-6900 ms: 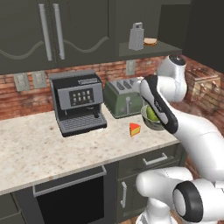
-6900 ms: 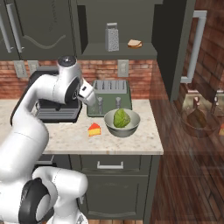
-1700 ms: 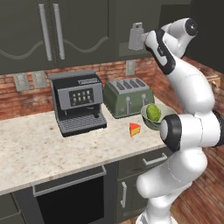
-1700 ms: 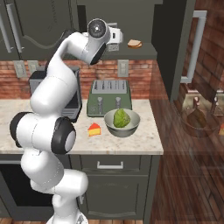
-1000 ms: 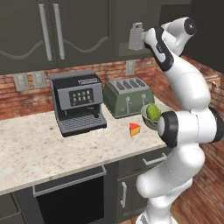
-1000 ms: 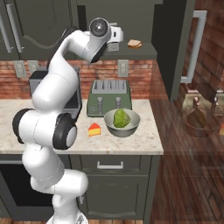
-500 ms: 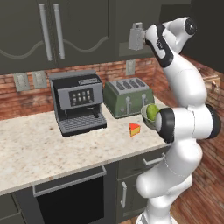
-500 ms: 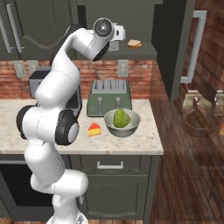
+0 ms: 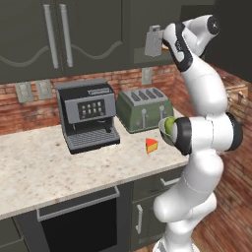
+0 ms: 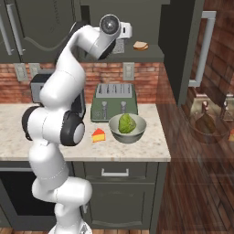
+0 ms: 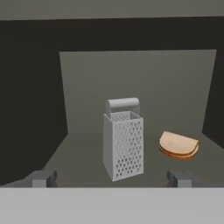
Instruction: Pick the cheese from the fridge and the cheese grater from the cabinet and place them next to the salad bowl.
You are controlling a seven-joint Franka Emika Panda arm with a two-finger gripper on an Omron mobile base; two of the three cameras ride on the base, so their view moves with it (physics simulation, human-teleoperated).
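The cheese grater stands on the floor of the open cabinet, and everything else can be placed from it. It stands straight up, so its long side runs up and down, with the handle on top. The jaws of the gripper are right in front of the cheese grater, pointing at it, with one fingertip low on each side. They are wide open, wider than the cheese grater, and they hold nothing and touch nothing. There is a gap between them and the cheese grater. A flat tan piece of bread lies just beside the cheese grater, on its right in the hand view. From the left base view, the gripper is up high, just beside the cheese grater. Far below the cheese grater, on the worktop, sits the cheese, near the salad bowl. I think the next move is to push straight in until the cheese grater sits between the jaws, then squeeze its two sides.
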